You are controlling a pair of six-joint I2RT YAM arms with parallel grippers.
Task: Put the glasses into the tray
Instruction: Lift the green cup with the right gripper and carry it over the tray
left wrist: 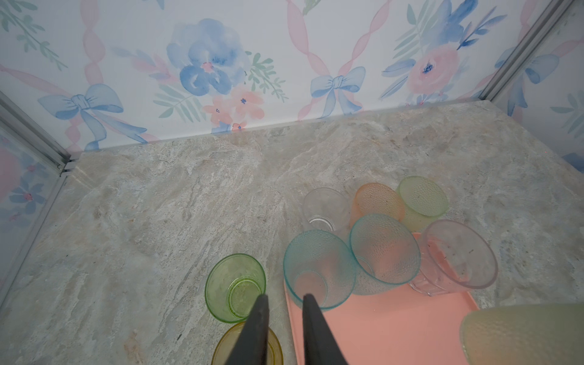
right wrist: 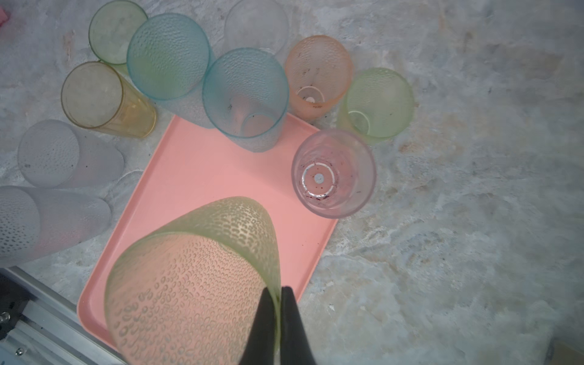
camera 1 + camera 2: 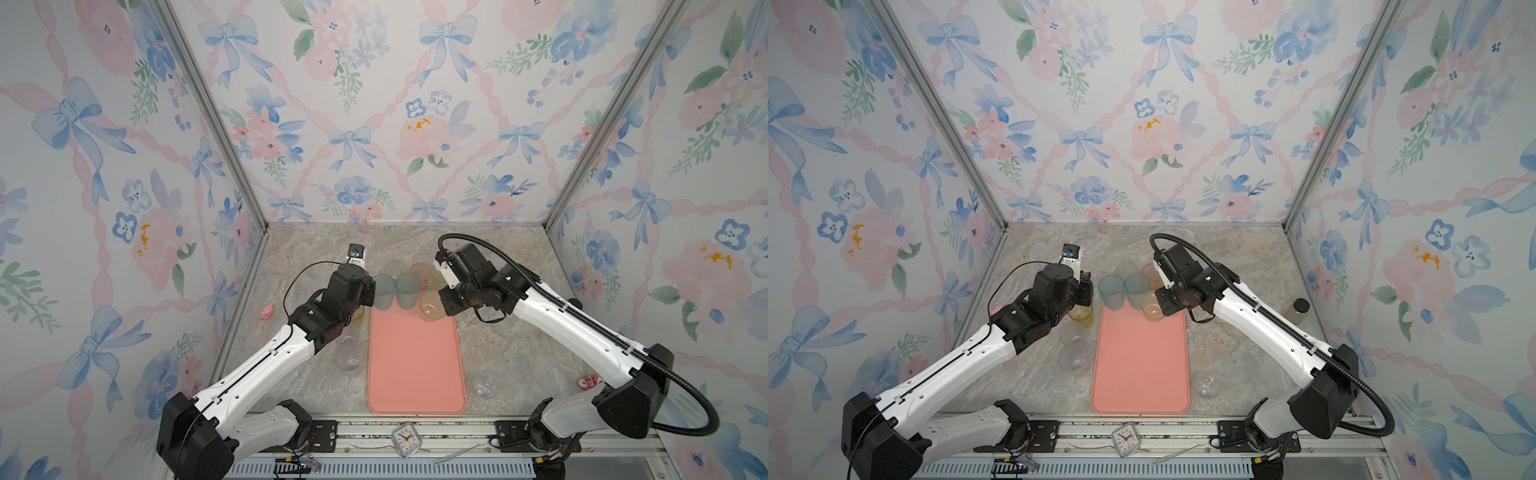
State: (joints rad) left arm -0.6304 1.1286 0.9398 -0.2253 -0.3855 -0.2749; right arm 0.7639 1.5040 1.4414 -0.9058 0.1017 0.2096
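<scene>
Right wrist view alone shows right jaws pinching a dimpled yellow-green glass [image 2: 189, 284] over the tray [image 2: 196, 170] — left jaws slightly spread, empty.

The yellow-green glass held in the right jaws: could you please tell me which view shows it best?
The right wrist view: the yellow-green glass fills the foreground above the tray, its rim pinched in the jaws of the right gripper. The left wrist view catches only an edge; both top views show it small, beside the arm.
</scene>
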